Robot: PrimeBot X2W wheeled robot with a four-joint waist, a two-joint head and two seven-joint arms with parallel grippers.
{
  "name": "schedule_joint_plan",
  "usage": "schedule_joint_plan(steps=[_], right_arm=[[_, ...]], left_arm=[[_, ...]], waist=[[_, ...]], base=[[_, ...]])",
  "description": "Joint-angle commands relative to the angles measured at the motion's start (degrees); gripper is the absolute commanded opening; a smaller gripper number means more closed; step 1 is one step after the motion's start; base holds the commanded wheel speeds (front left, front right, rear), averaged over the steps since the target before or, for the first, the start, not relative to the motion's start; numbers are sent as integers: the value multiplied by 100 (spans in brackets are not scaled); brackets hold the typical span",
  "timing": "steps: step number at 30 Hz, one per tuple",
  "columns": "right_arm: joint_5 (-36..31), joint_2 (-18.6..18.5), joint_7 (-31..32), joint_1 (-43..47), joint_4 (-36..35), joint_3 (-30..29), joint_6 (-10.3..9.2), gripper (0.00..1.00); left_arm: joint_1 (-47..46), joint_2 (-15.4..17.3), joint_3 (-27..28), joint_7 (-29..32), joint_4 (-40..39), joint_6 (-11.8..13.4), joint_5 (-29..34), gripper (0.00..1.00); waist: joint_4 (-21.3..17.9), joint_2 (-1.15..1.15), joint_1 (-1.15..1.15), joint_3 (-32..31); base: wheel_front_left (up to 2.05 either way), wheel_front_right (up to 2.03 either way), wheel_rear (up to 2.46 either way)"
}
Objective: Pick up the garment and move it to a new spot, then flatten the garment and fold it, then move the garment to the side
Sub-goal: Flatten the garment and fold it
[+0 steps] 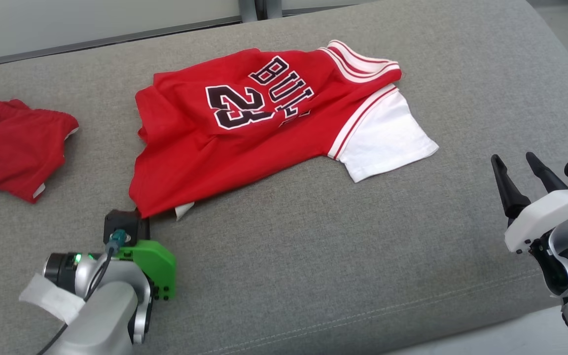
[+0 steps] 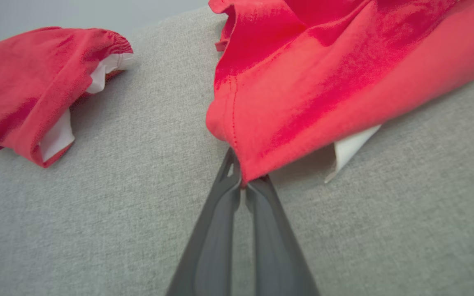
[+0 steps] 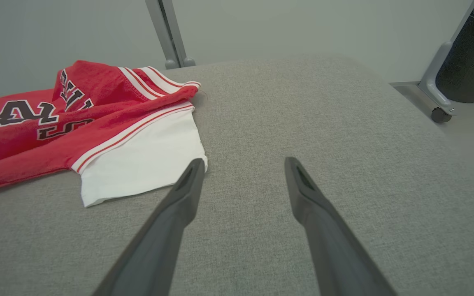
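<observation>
Corner of the jersey (image 1: pixel 234 143) pinched tight in the left gripper (image 2: pixel 243 187); right gripper (image 1: pixel 518 170) gapes empty near the white sleeve (image 1: pixel 387 138). Red shorts (image 1: pixel 13 143) lie apart, off left.

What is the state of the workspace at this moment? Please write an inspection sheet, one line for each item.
Surface: grey fabric cushion, with a stitched seam along its near edge.
Job's things: red jersey lies crumpled with the number 23 facing up; its white sleeve is spread toward the right.
Clutter: red shorts bunched at the left, apart from the jersey.
Grippers: left gripper shut on the jersey's near hem corner; right gripper open, holding nothing, apart from the sleeve.
Cables: dark cable with a teal plug at the left wrist.
Surroundings: pale wall, grey post, black bin on a wheeled frame.
</observation>
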Motion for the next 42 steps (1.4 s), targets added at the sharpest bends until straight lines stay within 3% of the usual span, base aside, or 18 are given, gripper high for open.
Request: schedule_joint_plan(steps=[1, 11, 18, 20, 21, 22, 26, 30, 34, 37, 42], right_arm=[[-38, 11, 48, 99, -21, -28, -8, 100], [-23, 131, 329, 175, -53, 23, -8, 100], [-23, 195, 369, 131, -19, 80, -8, 100], [-22, 216, 372, 105, -5, 96, -8, 100], [-14, 223, 369, 100, 0, 104, -8, 100], [-6, 226, 362, 97, 6, 111, -8, 100], [10, 200, 313, 112, 16, 105, -8, 100], [13, 162, 264, 185, 6, 69, -8, 100], [-11, 150, 219, 276, -62, -6, -8, 100], [-48, 136, 205, 454, -187, -147, -8, 100], [-136, 157, 236, 647, -388, -294, -8, 100]], left_arm=[[315, 165, -46, -42, -266, 228, 108, 0], [1139, 547, -285, 108, -1155, 1247, 396, 0], [1323, 626, -246, 100, -1366, 1502, 366, 0], [1350, 624, -194, 59, -1450, 1540, 356, 33], [1366, 627, -185, 52, -1484, 1536, 369, 85], [1391, 621, -155, 43, -1519, 1495, 331, 100], [1507, 681, -87, 6, -1693, 1278, 213, 100], [1690, 856, -86, 1, -1881, 1242, 194, 100], [1902, 1131, -65, -9, -2124, 1504, 356, 100], [2309, 1335, 312, -45, -2745, 1743, 231, 100], [2740, 1455, 842, -42, -3686, 1840, 199, 100]], waist=[[110, 0, 0, -99], [161, 0, 0, -110], [164, 0, 0, -106], [170, 0, 0, -116], [174, 0, 0, -125], [179, 0, 0, -136], [191, 0, 0, -196], [186, 0, 0, -268], [183, 0, 0, -345], [201, 0, 0, -492], [218, 0, 0, -698]], base=[[0, 0, 0], [0, 0, 0], [0, 0, 0], [0, 0, 0], [0, 0, 0], [0, 0, 0], [0, 0, 0], [0, 0, 0], [0, 0, 0], [0, 0, 0], [0, 0, 0]])
